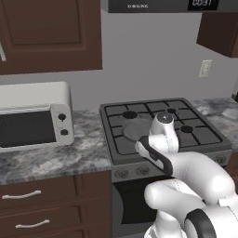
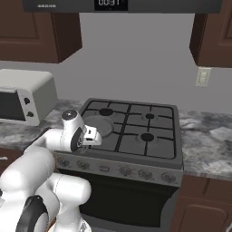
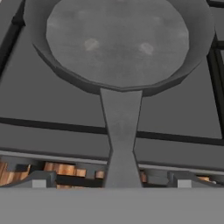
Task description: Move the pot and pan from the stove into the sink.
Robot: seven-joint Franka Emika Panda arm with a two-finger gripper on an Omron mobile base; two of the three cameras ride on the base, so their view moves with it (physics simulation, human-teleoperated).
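My tool (image 2: 94, 136) hangs with its jaws spread wide and holding nothing, just above the front left of the stove (image 2: 136, 149). The pan (image 3: 118, 43) sits on the front left burner, its handle (image 3: 121, 131) pointing toward the stove's front edge and running between my fingertips (image 3: 39, 179) without touching them.

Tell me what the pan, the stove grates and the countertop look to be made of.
The pan looks like matte grey metal: uniform dull surface, faint mottling, no shine. The grates read as black cast iron or coated steel: thin dark bars on the stove, itself brushed grey steel. The countertop looks like polished stone, granite or marble: grey-white veining. All rendered, so uncertain.
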